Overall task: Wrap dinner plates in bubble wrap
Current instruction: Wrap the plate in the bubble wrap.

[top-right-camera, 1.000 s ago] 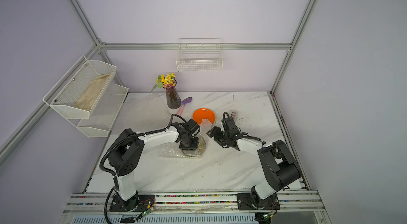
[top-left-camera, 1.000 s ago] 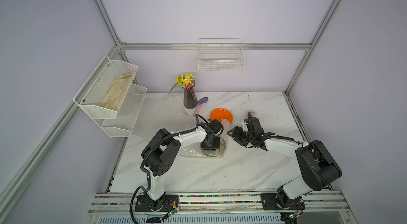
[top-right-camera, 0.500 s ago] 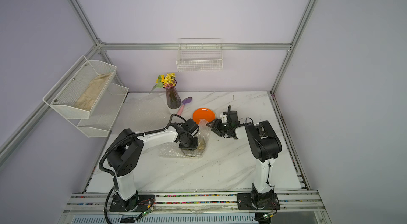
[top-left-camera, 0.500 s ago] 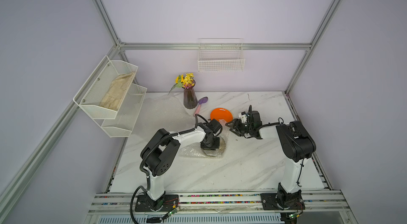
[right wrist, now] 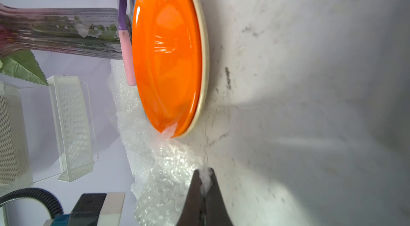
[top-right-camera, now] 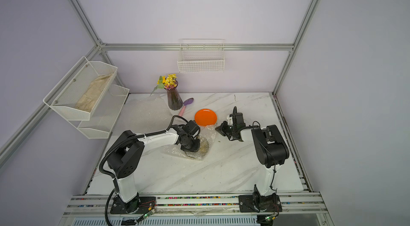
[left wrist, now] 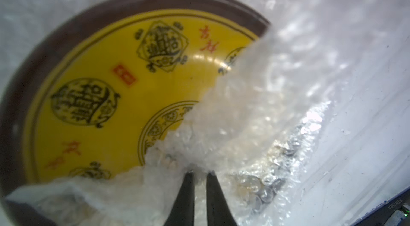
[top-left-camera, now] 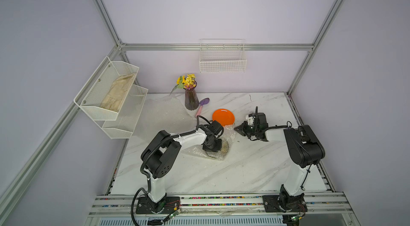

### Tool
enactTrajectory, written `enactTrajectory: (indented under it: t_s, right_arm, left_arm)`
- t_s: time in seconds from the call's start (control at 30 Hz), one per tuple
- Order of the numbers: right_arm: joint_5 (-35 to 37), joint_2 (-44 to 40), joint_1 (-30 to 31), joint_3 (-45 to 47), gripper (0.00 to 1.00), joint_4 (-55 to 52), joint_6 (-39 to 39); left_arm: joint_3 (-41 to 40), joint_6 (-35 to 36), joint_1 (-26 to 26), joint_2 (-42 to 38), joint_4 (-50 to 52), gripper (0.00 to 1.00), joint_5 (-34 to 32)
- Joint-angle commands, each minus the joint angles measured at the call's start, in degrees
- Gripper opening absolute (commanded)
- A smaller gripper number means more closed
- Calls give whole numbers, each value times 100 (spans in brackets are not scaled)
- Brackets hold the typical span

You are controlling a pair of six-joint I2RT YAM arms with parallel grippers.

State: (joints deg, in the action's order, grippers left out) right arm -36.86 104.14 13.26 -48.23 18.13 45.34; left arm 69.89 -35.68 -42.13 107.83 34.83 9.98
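Barely started: left gripper and right gripper each pinch bubble wrap half covering the yellow plate; orange plate, stacked on cream plate, waits bare.

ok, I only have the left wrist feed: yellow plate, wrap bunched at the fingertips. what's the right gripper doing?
Observer: The right gripper is shut on a corner of the bubble wrap; the right wrist view shows it.
Operator: same sheet as mine?
Observer: Looks so. In both top views one crinkled sheet rises from the yellow plate at the left gripper toward the right one.
Operator: other plates?
Observer: The orange plate lies unwrapped behind the sheet, stacked on a cream plate.
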Motion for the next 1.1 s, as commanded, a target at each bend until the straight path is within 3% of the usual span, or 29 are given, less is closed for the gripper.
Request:
enactTrajectory:
  t_s: [0.0,0.17,0.23,0.4,0.57,0.7,0.83,1.0,1.07]
  right_arm:
    - [470,-649,-206,341,0,-709,-333]
    - [1031,-1731,-315,722,0,-1794,-764]
    - [911,-2152,-210,843,0,-1777,-663]
    - [717,-2769,493,966,0,-1834,-295]
    - [744,-2574,1566,1254,0,-1000,537]
    - [963,-1935,2270,1314,0,-372,956]
    - [1137,-1421,2566,1376,0,73,1207]
    - [1809,-1149,2586,1373,0,-631,1192]
    - [1876,-1079,2586,1376,0,-701,1228]
  left_arm:
    - [-289,241,-172,368,287,13,307]
    - [-220,244,-239,476,239,13,354]
    - [-214,262,-252,525,185,13,385]
    - [-124,377,-252,632,171,12,406]
    - [-106,387,-246,630,121,12,408]
    - [-180,322,-247,543,27,12,400]
    - [-298,281,-252,412,-111,11,393]
    - [-367,110,-216,-212,-19,14,-20]
    - [-237,71,-189,-540,207,19,-163]
